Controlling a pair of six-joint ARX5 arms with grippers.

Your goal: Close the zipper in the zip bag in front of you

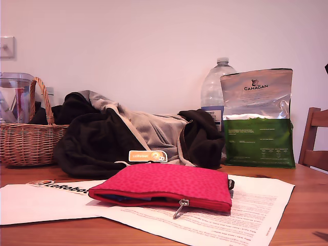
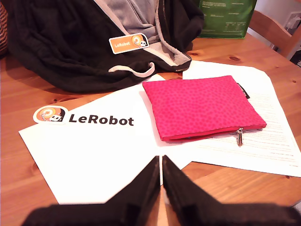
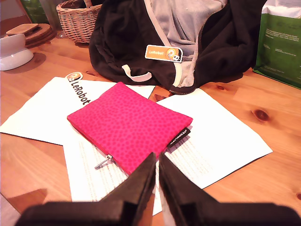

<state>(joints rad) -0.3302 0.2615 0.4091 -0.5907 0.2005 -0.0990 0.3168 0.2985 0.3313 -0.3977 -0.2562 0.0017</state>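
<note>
My first claw (image 2: 161,162) is pinched together with nothing in it, above a LeRobot sheet (image 2: 94,141); the zip bag (image 2: 202,107) lies flat ahead of it on white papers (image 2: 263,146), zipper (image 2: 214,133) edge nearest, slider (image 2: 240,136) toward one end. My second claw (image 3: 156,160) is likewise closed and empty, just short of the bag's corner. Beyond, on the wooden surface (image 1: 302,205), sit a dark jacket (image 1: 97,143), wicker basket (image 1: 25,143), water bottle (image 1: 215,92) and Canagan bag (image 1: 259,118), against a plain pale wall (image 1: 154,41).

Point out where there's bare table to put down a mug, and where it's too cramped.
Bare wood lies along the table edge nearest the exterior view's camera, in front of the papers, and beside the Canagan bag toward the chair. It is crowded behind the zip bag, where the jacket, basket and bottle stand.
</note>
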